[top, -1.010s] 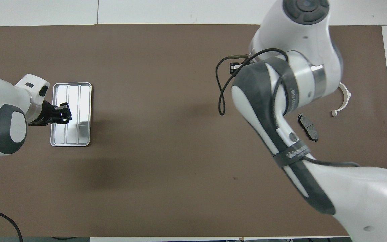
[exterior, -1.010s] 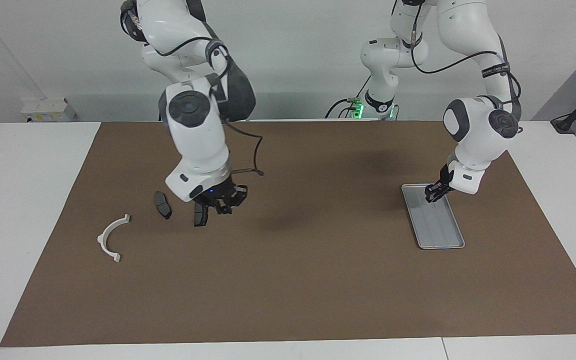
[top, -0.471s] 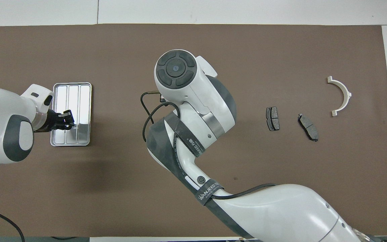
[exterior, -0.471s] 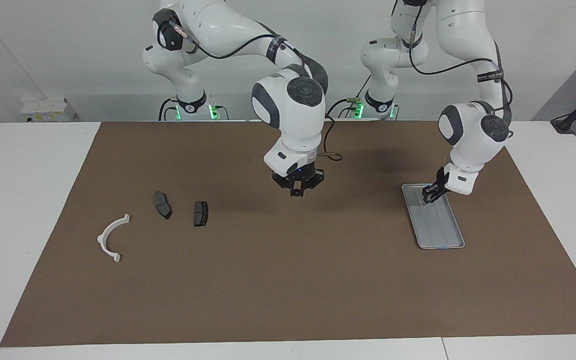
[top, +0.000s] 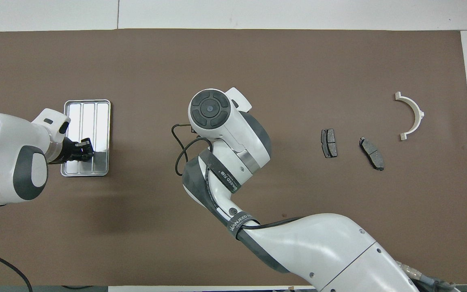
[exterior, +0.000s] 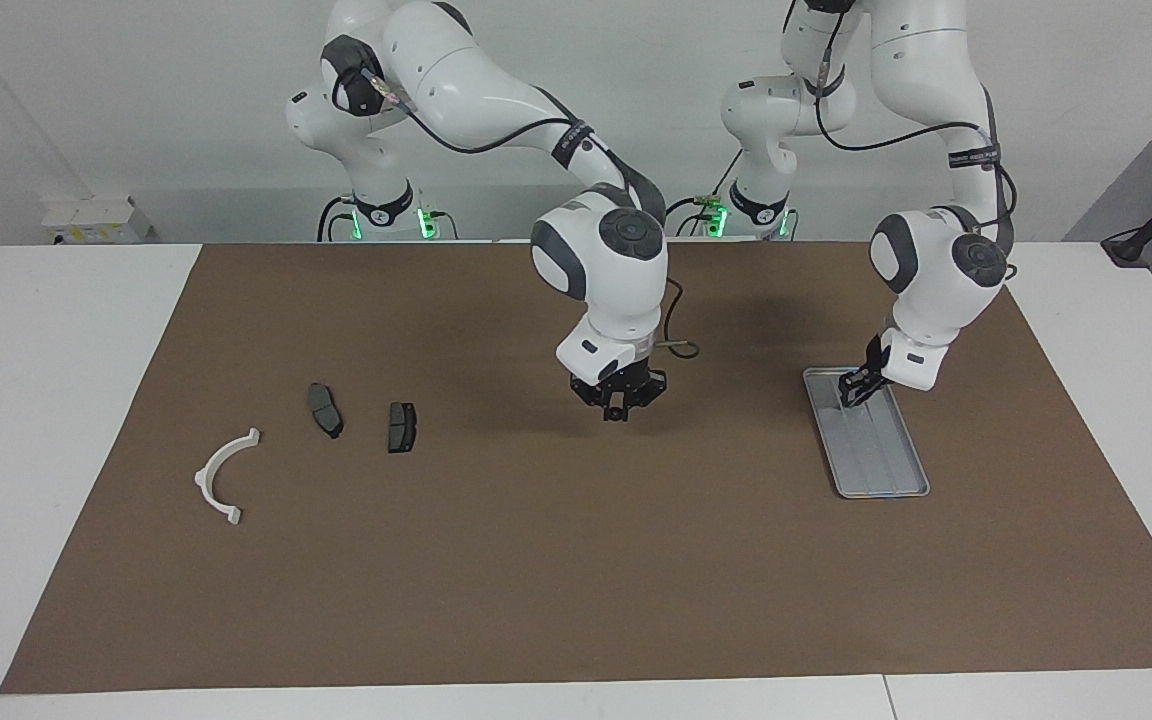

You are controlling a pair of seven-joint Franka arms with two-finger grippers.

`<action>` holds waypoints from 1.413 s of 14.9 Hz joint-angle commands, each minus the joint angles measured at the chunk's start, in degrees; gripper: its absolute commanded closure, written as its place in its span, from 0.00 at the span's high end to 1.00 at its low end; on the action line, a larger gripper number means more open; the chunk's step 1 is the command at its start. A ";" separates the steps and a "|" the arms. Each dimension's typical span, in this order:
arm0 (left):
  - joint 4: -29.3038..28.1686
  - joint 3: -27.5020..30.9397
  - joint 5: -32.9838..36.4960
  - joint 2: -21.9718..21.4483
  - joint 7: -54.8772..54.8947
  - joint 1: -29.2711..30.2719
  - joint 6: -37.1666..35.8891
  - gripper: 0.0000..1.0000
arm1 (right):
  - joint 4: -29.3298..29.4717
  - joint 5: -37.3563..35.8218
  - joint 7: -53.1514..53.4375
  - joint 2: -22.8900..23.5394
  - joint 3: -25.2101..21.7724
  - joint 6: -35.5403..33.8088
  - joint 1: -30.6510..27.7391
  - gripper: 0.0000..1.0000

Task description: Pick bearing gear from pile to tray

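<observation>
A broad brown mat (exterior: pixel 576 560) covers most of the white table (exterior: pixel 46 420), and everything sits on it. The right arm (exterior: pixel 496 90), white with dark grey joints, reaches out from its base to the middle of the mat, where the right gripper (exterior: pixel 619 408) hangs just above bare brown surface with its fingertips slightly apart and nothing visible between them; from overhead the arm's own wrist hides it. The left arm (exterior: pixel 936 260) bends down at its own end of the table, and the left gripper (exterior: pixel 854 390) is low over the end of the small shallow silver-grey metal tray (exterior: pixel 886 470) that lies nearer the robots; its black fingers look nearly together, though I cannot tell whether they are fully closed or pinching some small part. The tray, rectangular with a raised rim and lengthwise ridges, shows only bare metal where it is not covered. Toward the right arm's end of the table lies the pile, spread loose: a white curved plastic arc (exterior: pixel 223 475) nearest that end, then two dark grey brake-pad-shaped plates (exterior: pixel 325 410) (exterior: pixel 401 427) side by side but apart, the one beside the arc slightly nearer the robots.
</observation>
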 commanded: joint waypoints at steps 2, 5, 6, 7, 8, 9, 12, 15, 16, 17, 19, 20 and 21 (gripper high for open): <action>-1.23 -0.40 0.49 -0.35 0.61 0.33 1.49 0.00 | -5.37 -0.80 1.50 -1.38 0.11 4.73 -0.31 0.00; -1.23 -0.40 0.49 -0.09 0.88 0.41 1.49 0.69 | -7.14 -0.80 1.33 -1.38 0.11 6.42 -0.40 0.00; -0.97 -0.31 0.49 0.00 0.79 0.33 1.41 0.73 | -7.66 -0.80 1.15 -1.38 0.20 6.59 -0.40 0.00; -0.36 -0.31 0.49 0.08 0.79 0.32 1.06 0.76 | -8.10 -0.80 0.98 -1.47 0.20 7.20 -0.48 0.00; 0.87 -0.31 0.49 0.35 0.62 0.24 0.53 0.76 | -8.89 -0.80 0.98 -1.64 0.20 7.99 -0.57 0.00; 2.01 -0.40 0.49 0.44 0.44 0.15 -0.61 0.76 | -9.33 -0.80 0.89 -1.73 0.20 8.43 -0.66 0.00; 8.24 -0.57 0.40 1.40 -3.49 -0.81 -6.14 0.76 | -9.86 -0.80 0.98 -1.56 0.20 9.22 -0.57 0.00; 9.93 -0.57 0.40 2.11 -9.39 -3.89 -6.51 0.76 | -12.32 -0.62 0.98 -1.99 0.20 12.03 -0.66 0.00; 9.93 -0.58 0.40 2.11 -10.62 -4.59 -6.16 0.76 | -12.94 -0.53 0.98 -2.08 0.20 12.91 -0.75 0.00; 10.10 -0.58 0.40 2.19 -12.03 -5.47 -5.98 0.76 | -13.38 -0.10 1.32 -2.08 0.28 13.53 -0.83 0.00; 11.33 -0.49 0.40 2.89 -17.64 -8.10 -5.80 0.76 | -13.21 0.26 1.59 -2.08 0.20 13.63 -1.01 0.00; 12.21 -0.49 0.31 3.07 -20.71 -9.51 -5.98 0.77 | -12.34 0.43 1.59 -2.08 0.28 12.67 -1.45 0.62; 13.43 -0.49 0.31 3.51 -23.79 -11.00 -6.24 0.79 | -11.37 0.44 1.59 -2.17 0.29 12.40 -2.15 0.97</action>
